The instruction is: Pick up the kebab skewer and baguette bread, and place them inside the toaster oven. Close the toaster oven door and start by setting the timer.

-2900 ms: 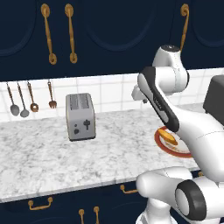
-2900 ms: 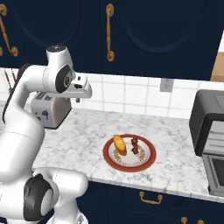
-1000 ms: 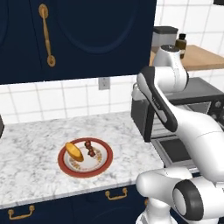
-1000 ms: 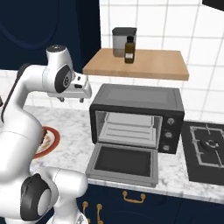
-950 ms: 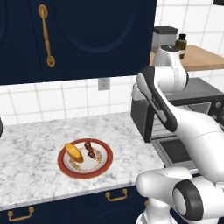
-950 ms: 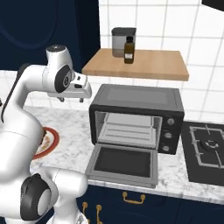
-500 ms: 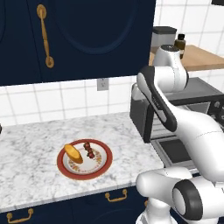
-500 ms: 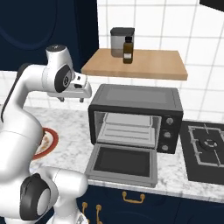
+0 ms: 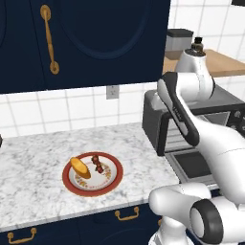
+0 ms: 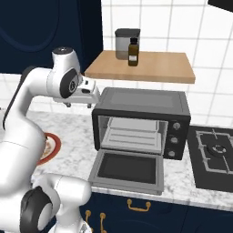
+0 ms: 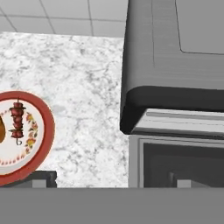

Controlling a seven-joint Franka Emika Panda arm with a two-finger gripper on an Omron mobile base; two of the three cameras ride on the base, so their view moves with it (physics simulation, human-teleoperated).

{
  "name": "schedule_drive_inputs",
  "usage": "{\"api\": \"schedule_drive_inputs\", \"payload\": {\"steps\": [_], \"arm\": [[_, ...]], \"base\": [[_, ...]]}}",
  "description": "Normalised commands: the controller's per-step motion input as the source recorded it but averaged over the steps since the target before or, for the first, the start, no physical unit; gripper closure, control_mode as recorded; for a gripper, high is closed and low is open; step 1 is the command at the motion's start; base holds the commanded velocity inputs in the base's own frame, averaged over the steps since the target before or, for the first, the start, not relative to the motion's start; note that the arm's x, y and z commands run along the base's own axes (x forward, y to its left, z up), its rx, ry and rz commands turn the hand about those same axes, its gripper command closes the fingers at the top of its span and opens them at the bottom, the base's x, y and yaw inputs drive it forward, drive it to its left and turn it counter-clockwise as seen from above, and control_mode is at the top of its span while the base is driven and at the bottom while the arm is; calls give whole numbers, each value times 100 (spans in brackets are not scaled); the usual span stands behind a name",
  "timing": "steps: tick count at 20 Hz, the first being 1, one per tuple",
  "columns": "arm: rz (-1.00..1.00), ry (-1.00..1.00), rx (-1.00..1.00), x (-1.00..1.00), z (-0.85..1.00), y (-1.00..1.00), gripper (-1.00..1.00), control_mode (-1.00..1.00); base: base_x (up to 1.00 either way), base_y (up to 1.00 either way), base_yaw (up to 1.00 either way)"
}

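A red-rimmed plate (image 9: 113,182) lies on the marble counter. On it are the golden baguette bread (image 9: 80,167) and the kebab skewer (image 9: 97,163) with dark red chunks, side by side. The dark grey toaster oven (image 10: 142,103) stands to the plate's right, and the toaster oven door (image 10: 127,170) hangs down flat, showing a rack inside. My gripper (image 10: 78,105) hovers high over the counter between plate and oven, pointing down, open and holding nothing. In the hand view the kebab skewer (image 11: 17,120) sits on the plate (image 11: 47,131) at the left, the toaster oven (image 11: 175,52) at the right.
A wooden shelf (image 10: 141,66) above the oven carries a grey canister (image 10: 126,43) and a brown bottle (image 10: 133,52). A black stove burner (image 10: 214,154) lies right of the oven. Dark blue cabinets with brass handles (image 9: 48,38) hang over the plate.
The base has driven right, so the views have shifted from a silver toaster to the plate and toaster oven. Over the last second the scene barely moves. The gripper stays open.
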Motion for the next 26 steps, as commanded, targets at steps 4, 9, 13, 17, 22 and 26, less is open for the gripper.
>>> {"api": "schedule_drive_inputs", "payload": {"steps": [4,9,13,17,22,26], "arm": [[0,-14,8,-19,-8,-100,-100,-100],[0,-24,1,0,-37,-87,-100,-100],[0,-21,0,15,-46,-68,-100,-100],[0,-22,0,31,-47,-55,-100,-100],[0,-21,0,44,-40,-33,-100,-100],[0,-17,0,43,-19,-37,-100,-100]], "base": [[0,0,0],[0,0,0],[0,0,0],[0,0,0],[0,0,0],[0,0,0]]}}
